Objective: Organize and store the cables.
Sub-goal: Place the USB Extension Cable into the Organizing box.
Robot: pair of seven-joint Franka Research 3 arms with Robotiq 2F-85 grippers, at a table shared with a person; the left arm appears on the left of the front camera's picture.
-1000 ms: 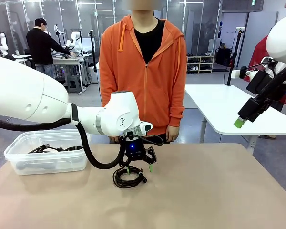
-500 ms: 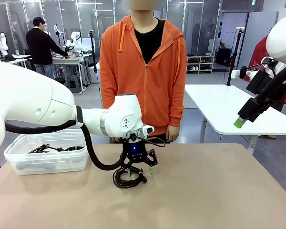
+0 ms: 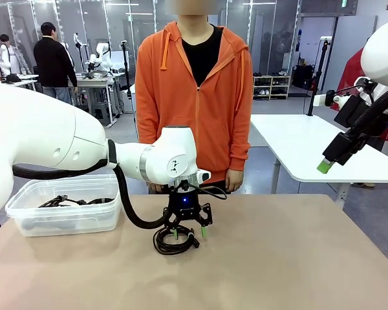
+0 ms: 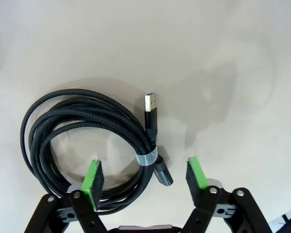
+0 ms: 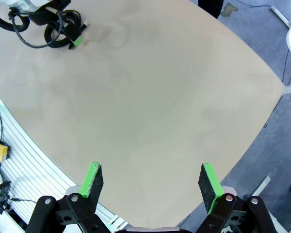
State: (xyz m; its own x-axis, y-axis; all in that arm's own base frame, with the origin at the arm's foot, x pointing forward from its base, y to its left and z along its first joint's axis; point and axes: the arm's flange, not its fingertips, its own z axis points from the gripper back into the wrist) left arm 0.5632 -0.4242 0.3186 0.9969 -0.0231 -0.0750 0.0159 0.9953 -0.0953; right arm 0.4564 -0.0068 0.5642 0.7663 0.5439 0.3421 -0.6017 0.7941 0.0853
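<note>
One coil of black braided cable (image 4: 82,114) lies on the tan table (image 3: 297,258), bound by a grey tie with a USB plug sticking out. My left gripper (image 4: 143,165) hangs just over it, open, its green pads (image 4: 93,177) straddling the tied side of the coil without pressing it. From the front the same coil (image 3: 174,243) sits under the left gripper (image 3: 189,230) at the table's middle. More cables (image 3: 71,201) lie in the clear bin (image 3: 61,221) at the left. My right gripper (image 3: 324,166) is raised far right, open and holding nothing (image 5: 153,172).
A person in an orange hoodie (image 3: 194,97) stands at the far edge behind the coil, hands hanging by the table's edge. The left arm's black hose (image 3: 126,206) loops between bin and coil. A white table (image 3: 310,145) stands at the back right.
The left arm's wrist has eased slightly to the right and down over the coil. The coil, bin and right arm have stayed put.
</note>
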